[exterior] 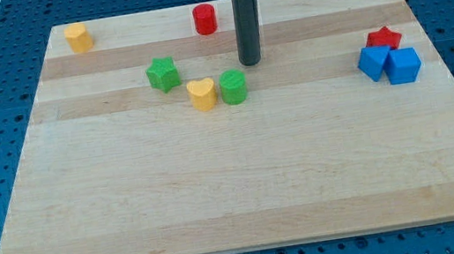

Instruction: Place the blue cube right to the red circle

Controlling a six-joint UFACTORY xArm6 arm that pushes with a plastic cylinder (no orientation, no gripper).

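So the blue cube (404, 66) is sitting way over at the view's right, well apart from my tip (252, 63), which is parked up near the top middle of the wooden tabletop (244, 187). The end effector is just a plain dark rod standing straight upright, so it's not holding or touching anything; the tip rests by itself on bare wood. The red circle (205, 20) is up and to the left of the tip, near the top edge. Right below the tip, a bit to the left, there's a green cylinder (234, 87) beside a yellow heart (201, 95), and a green star (163, 73) further left. The blue cube is huddled against a second blue block (374, 63) whose shape I can't quite pin down, maybe a cube turned on its corner, with a red star (384, 38) just behind the pair. A yellow block (78, 37), roughly hexagonal, sits in the top left corner.
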